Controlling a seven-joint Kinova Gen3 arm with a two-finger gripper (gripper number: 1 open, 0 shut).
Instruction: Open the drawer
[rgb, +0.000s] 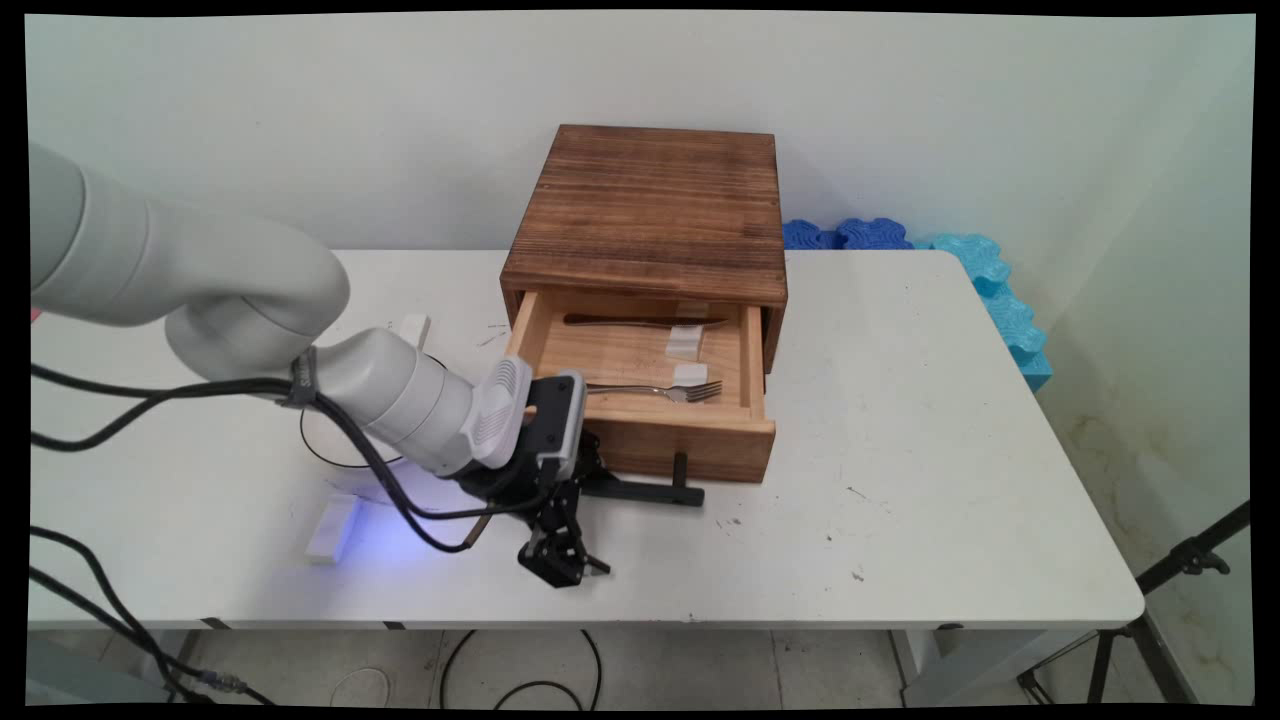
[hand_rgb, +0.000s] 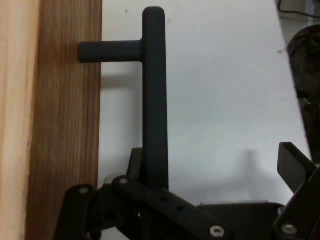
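My gripper (rgb: 560, 560) open, fingers apart, one hooked behind drawer (rgb: 640, 400) handle (hand_rgb: 154, 95); fork (rgb: 665, 390) + knife (rgb: 640, 321) inside.

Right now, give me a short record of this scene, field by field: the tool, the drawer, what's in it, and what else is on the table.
tool: the tool is low over the table, open, in front of the drawer
handle: black bar handle runs down between the fingers, one finger against it
drawer: wooden drawer pulled out of the wooden box
contents: fork, a dark utensil behind it
also on table: small white block
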